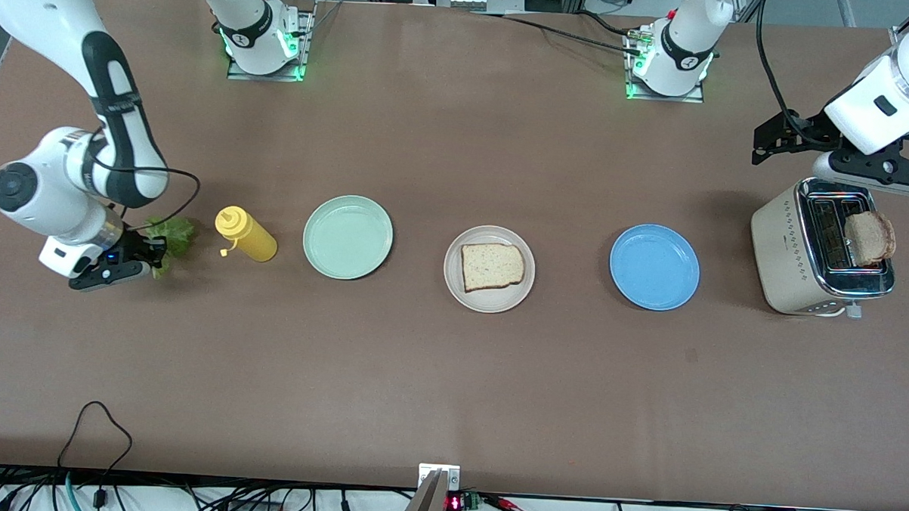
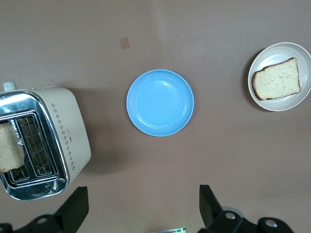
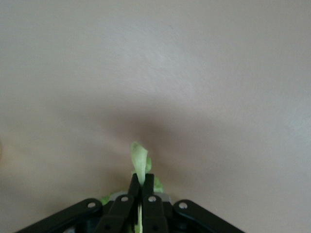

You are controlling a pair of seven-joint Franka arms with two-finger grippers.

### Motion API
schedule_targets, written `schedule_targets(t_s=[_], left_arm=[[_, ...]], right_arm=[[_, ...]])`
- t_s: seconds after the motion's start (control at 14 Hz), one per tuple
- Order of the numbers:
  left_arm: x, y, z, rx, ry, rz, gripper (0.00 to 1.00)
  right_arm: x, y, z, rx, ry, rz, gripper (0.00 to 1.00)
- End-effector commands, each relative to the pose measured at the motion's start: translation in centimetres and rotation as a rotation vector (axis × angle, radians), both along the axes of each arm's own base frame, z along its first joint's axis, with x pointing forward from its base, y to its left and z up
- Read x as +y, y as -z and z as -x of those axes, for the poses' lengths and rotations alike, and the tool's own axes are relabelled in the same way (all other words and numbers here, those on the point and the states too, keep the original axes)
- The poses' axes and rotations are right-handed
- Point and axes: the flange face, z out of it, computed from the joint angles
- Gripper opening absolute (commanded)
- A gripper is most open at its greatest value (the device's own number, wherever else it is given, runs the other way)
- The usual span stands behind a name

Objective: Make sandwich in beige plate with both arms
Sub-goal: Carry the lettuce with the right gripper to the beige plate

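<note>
The beige plate (image 1: 488, 305) sits mid-table with one bread slice (image 1: 492, 267) lying flat in it; the left wrist view shows that plate (image 2: 277, 53) and slice (image 2: 277, 80) too. Another bread slice (image 1: 869, 237) stands in a slot of the toaster (image 1: 791, 252) at the left arm's end. A ruffled green lettuce leaf (image 1: 174, 233) is at the right arm's end, and my right gripper (image 1: 154, 254) is shut on it; the leaf (image 3: 139, 156) sticks out past the closed right gripper (image 3: 142, 178). My left gripper (image 1: 763, 147) hangs open and empty beside the toaster (image 2: 63, 136), its jaws (image 2: 143, 194) wide apart.
A yellow squeeze bottle (image 1: 245, 234) lies between the lettuce and a mint green plate (image 1: 348, 237). A blue plate (image 1: 654, 267) sits between the beige plate and the toaster, also seen as the blue plate (image 2: 160, 102) from the left wrist.
</note>
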Motion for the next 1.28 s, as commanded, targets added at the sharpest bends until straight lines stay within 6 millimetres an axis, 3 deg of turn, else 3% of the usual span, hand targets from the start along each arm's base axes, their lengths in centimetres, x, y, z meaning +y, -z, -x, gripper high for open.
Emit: schedule_targets(t_s=[0.0,0.29,0.5,0.64,0.86,1.21], left_arm=[[0.1,-0.5,-0.3,0.007,-0.010,0.008,1.00],[-0.2,-0.4,-0.4,0.008,-0.007,0.008,1.00],[-0.3,-0.4,-0.4,0.008,-0.006,0.008,1.00],[-0.3,-0.4,-0.4,0.008,-0.006,0.008,1.00],[-0.3,-0.4,-0.4,0.008,-0.006,0.008,1.00],[-0.3,-0.4,-0.4,0.008,-0.006,0.008,1.00]], right_arm=[[-0.3,-5.3,-1.3,0.034,-0.132,-0.020,0.00],[1.6,-12.5,-3.3,0.087,-0.467,-0.064,0.00],[6.0,-17.0,-4.3,0.119,-0.563,-0.085,0.00],[9.8,-21.0,-4.8,0.111,-0.626,-0.090,0.00],[17.8,-23.4,-4.4,0.101,-0.743,-0.087,0.00],[28.8,-23.3,-2.7,0.044,-0.829,-0.318,0.00]])
